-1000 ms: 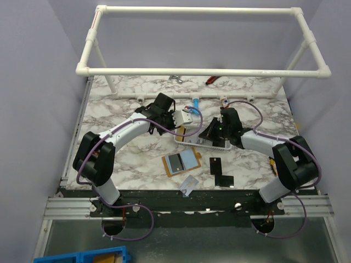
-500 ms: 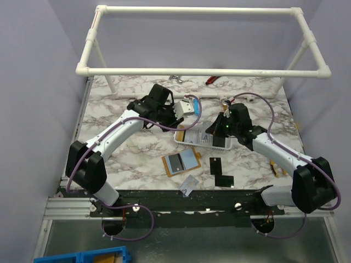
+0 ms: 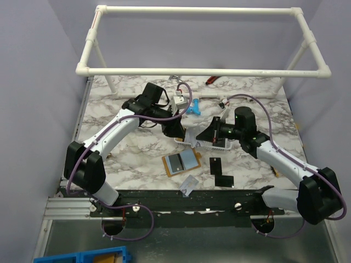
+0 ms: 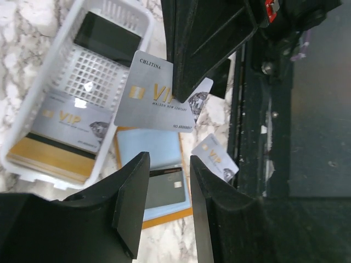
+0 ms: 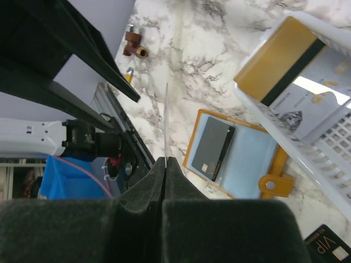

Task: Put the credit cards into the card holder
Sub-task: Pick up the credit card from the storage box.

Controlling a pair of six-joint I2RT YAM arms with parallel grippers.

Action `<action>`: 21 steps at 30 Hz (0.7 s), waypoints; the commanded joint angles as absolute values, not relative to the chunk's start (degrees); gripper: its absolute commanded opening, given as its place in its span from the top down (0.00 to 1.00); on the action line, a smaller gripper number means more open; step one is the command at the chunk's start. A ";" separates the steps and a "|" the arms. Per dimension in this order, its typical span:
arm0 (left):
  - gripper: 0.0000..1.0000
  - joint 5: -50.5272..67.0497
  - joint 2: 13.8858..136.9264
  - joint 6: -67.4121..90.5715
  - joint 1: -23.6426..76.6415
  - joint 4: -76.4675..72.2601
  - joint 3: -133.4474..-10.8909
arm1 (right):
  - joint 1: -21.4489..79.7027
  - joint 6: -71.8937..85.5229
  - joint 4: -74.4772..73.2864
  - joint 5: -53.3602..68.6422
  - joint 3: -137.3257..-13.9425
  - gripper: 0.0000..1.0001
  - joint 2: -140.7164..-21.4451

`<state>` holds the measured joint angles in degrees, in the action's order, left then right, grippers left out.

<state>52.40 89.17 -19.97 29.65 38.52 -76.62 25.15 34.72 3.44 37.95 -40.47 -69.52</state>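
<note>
My right gripper [image 5: 165, 160] is shut on a silvery-white credit card [image 4: 156, 101], held on edge in the air over the card holder. The card holder [image 3: 181, 163] lies open on the marble, orange with a pale blue lining and a black card [image 5: 213, 149] in it. My left gripper [image 4: 169, 164] hangs open and empty beside the held card, a short gap from it. Two black cards [image 3: 215, 164] [image 3: 224, 179] and a silvery one [image 3: 190, 185] lie on the table. Gold and silvery cards [image 5: 279, 60] rest in the basket.
A white mesh basket [image 3: 211, 143] stands just behind the card holder, under both grippers. A white pipe frame [image 3: 203, 71] spans the back of the table. Small tools [image 3: 211, 80] lie at the far edge. The black front rail [image 3: 219, 197] runs close to the loose cards.
My left gripper has risen, and its jaws have widened. The right arm has risen with the silvery card still in its grip.
</note>
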 commanded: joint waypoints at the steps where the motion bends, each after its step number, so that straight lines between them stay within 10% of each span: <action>1: 0.63 63.50 89.18 -12.29 29.27 33.58 -74.12 | 25.31 34.96 8.84 46.11 -39.99 0.99 -69.06; 21: 0.64 70.41 88.81 -0.27 25.58 22.92 -69.52 | 25.33 32.83 4.64 49.15 -42.13 0.99 -69.46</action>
<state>68.18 90.65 -2.00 27.03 26.68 -71.46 25.15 35.29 8.84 49.36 -40.75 -70.91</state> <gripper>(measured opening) 0.360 0.011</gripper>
